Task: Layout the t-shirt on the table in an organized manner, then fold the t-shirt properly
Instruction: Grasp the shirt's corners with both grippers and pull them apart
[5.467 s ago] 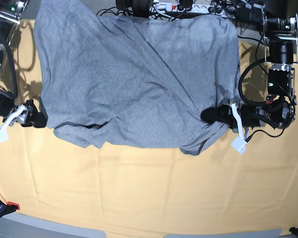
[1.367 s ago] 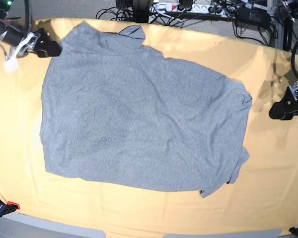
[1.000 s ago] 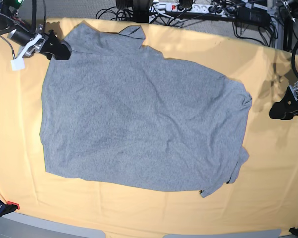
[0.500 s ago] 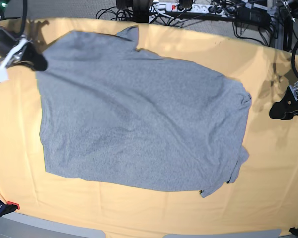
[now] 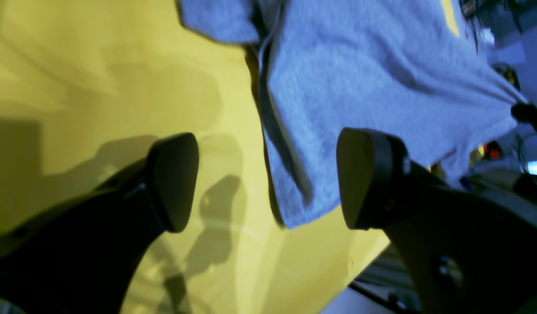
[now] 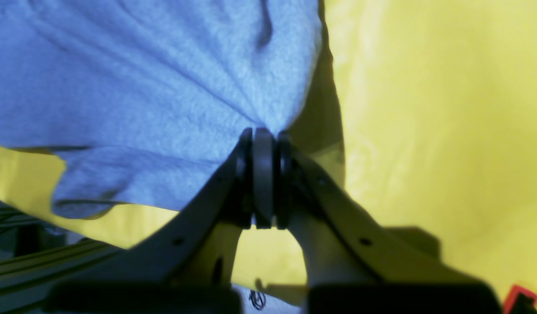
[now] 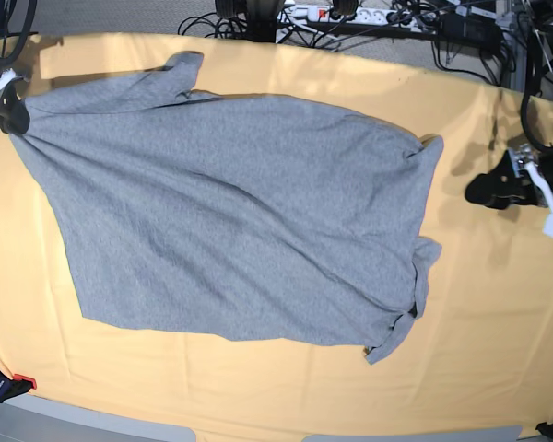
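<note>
Clearly laying out: right gripper (image 6: 263, 144) pinches the grey t-shirt (image 7: 240, 212) at the table's (image 7: 498, 368) far-left corner; left gripper (image 5: 268, 179) gapes empty, should grab the sleeve.

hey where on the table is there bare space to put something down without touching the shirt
Widest: the bare table strip between the t-shirt hem and the near edge. Also open beyond the shirt's side, past the open left gripper. Crowded: the corner where the right gripper pinches the cloth.
</note>
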Tool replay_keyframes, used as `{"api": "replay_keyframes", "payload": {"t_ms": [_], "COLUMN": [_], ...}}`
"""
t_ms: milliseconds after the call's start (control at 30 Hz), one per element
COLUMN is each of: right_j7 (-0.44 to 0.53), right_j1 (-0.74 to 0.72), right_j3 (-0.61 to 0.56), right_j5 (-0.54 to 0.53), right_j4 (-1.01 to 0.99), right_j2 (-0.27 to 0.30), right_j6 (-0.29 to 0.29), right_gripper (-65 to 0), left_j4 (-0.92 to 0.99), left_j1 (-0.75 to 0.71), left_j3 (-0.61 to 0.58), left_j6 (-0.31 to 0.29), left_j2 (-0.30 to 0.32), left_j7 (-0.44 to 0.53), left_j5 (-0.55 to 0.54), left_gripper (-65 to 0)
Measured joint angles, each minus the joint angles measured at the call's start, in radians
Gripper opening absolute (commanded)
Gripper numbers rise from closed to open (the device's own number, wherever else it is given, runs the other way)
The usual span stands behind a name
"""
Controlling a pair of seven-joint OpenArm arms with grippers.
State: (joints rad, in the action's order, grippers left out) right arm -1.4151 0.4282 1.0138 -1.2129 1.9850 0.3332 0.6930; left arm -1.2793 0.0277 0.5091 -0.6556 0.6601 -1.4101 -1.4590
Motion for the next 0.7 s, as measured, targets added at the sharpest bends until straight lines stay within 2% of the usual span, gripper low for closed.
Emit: {"api": "replay_keyframes", "payload": {"t_ms": [267, 433, 700], "right_j7": [0.0, 0.0, 0.0], "right_j1": [-0.01, -0.009, -0.01], "right_j3": [0.0, 0.0, 0.0], "right_j5": [0.053, 0.051, 0.05], "right_j4": [0.0, 0.0, 0.0], "right_j2": [0.03, 0.032, 0.032], "right_j6": [0.0, 0.0, 0.0], "right_gripper": [-65.0, -65.0, -65.0], "left_j4": [0.0, -0.003, -0.008], "left_j1": [-0.003, -0.05, -0.1], "left_j3": [-0.145, -0.154, -0.2], "left_j6": [-0.004, -0.004, -0.027], "left_j2": [-0.005, -0.023, -0.011], "left_j7": [0.0, 0.013, 0.038], "left_j5": [0.0, -0.005, -0.046], "left_gripper": [-15.6, -15.6, -15.6]}}
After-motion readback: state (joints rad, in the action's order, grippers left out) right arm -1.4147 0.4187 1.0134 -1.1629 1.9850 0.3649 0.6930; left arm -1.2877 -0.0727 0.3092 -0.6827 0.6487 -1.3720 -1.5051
